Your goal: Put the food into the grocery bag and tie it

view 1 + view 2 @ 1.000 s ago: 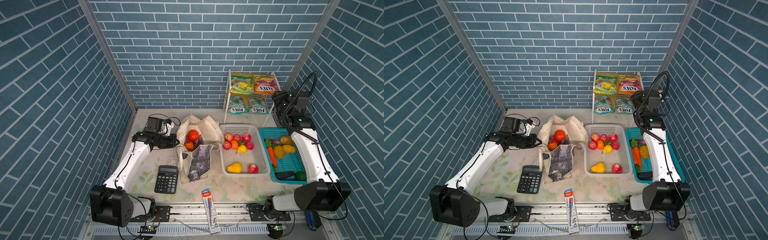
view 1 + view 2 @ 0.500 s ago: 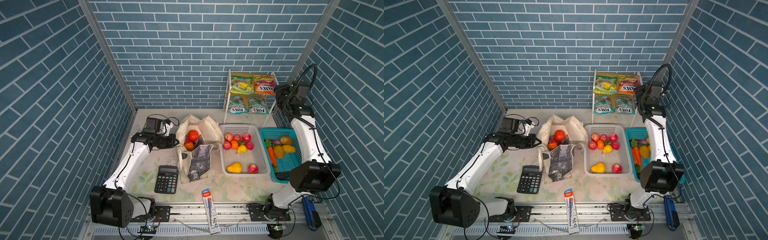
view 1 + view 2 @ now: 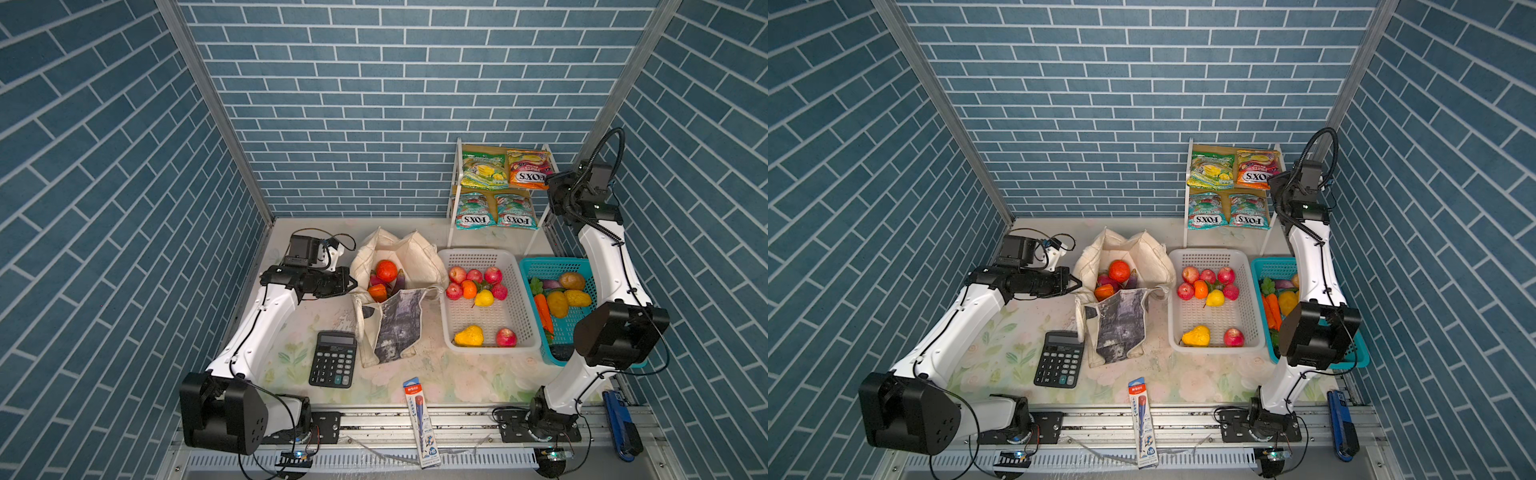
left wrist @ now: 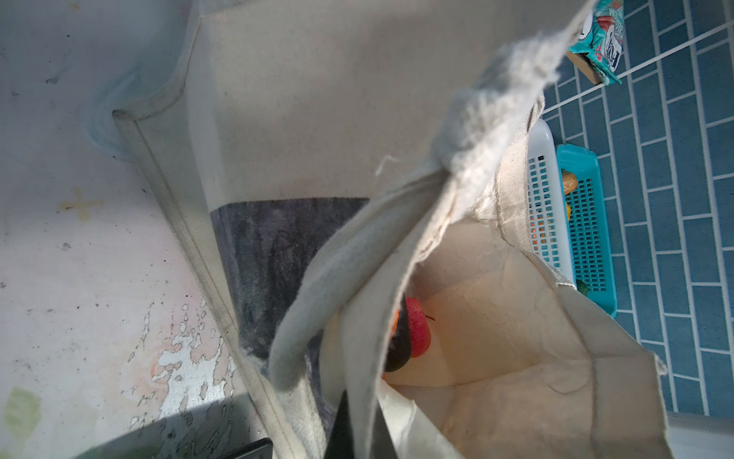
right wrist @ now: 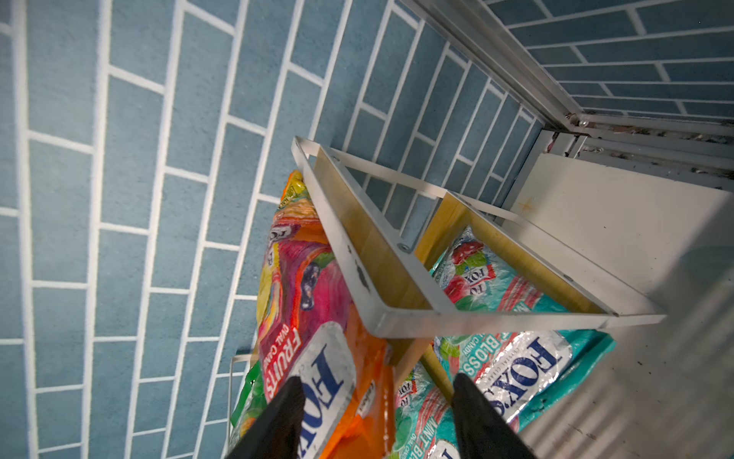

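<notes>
The cream grocery bag [image 3: 411, 257] [image 3: 1152, 257] stands open in the middle of the table. An orange [image 3: 386, 270], a purple eggplant [image 3: 400, 279] and other food lie inside it. My left gripper [image 3: 353, 286] [image 4: 357, 433] is shut on the bag's left rim [image 4: 369, 318]. My right gripper [image 3: 555, 193] [image 5: 377, 401] is open at the right end of the white rack [image 3: 455, 199]. The orange FOX'S packet [image 5: 317, 326] [image 3: 530, 168] lies partly between its fingers. Green [image 3: 484, 170] and teal packets [image 3: 475, 211] [image 5: 512, 357] also rest on the rack.
A white basket [image 3: 490, 349] of apples and pears sits right of the bag, and a teal basket [image 3: 544, 266] of vegetables beside it under my right arm. A black calculator [image 3: 333, 365] and a blue pencil pack [image 3: 420, 419] lie near the front edge.
My right arm has swung up and back, bringing its gripper to the rack's orange packet, with the jaws a little narrower. The left gripper still holds the bag rim.
</notes>
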You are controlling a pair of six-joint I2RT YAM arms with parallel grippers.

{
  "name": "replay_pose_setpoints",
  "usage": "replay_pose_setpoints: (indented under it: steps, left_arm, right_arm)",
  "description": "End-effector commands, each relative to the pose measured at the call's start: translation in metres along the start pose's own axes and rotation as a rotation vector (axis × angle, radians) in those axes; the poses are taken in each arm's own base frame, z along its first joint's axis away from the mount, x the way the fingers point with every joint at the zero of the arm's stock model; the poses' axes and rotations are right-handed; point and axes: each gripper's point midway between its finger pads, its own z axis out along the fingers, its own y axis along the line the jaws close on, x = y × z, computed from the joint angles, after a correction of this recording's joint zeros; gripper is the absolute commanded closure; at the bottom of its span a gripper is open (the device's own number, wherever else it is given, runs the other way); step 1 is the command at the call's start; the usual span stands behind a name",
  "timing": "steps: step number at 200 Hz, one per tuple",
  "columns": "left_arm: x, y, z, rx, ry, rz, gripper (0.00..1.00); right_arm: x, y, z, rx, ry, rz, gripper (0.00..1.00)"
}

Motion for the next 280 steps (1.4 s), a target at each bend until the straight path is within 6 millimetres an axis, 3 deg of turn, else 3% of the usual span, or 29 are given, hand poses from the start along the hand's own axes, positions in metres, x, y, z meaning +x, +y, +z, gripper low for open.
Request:
replay_pose_setpoints:
  steps: [1, 122, 143, 171, 192, 233, 280]
  left_arm:
    - [0.000, 0.002, 0.000, 0.004, -0.012, 0.000, 1.00]
    - [-0.001, 0.004, -0.002, -0.001, -0.018, -0.003, 1.00]
    - [-0.001, 0.004, -0.002, -0.002, -0.018, -0.003, 1.00]
    - [-0.001, 0.004, -0.002, -0.003, -0.019, -0.001, 1.00]
    - [-0.001, 0.004, -0.002, -0.005, -0.019, -0.002, 1.00]
    - [0.000, 0.007, 0.000, -0.011, -0.009, -0.006, 1.00]
    - [0.000, 0.009, 0.004, -0.011, 0.002, -0.012, 1.00]
  right_arm:
    - [-0.003, 0.009, 0.000, -0.025, 0.005, 0.020, 0.50]
    - [-0.008, 0.008, 0.017, -0.036, -0.016, 0.051, 0.75]
    - [-0.008, 0.010, 0.017, -0.048, -0.019, 0.058, 0.81]
    - [-0.010, 0.013, 0.014, -0.065, -0.024, 0.062, 1.00]
    - [-0.012, 0.021, 0.009, -0.090, -0.030, 0.059, 1.00]
    - [-0.024, 0.058, -0.027, -0.193, -0.061, 0.043, 1.00]
    - [-0.051, 0.099, -0.107, -0.302, -0.199, -0.048, 1.00]
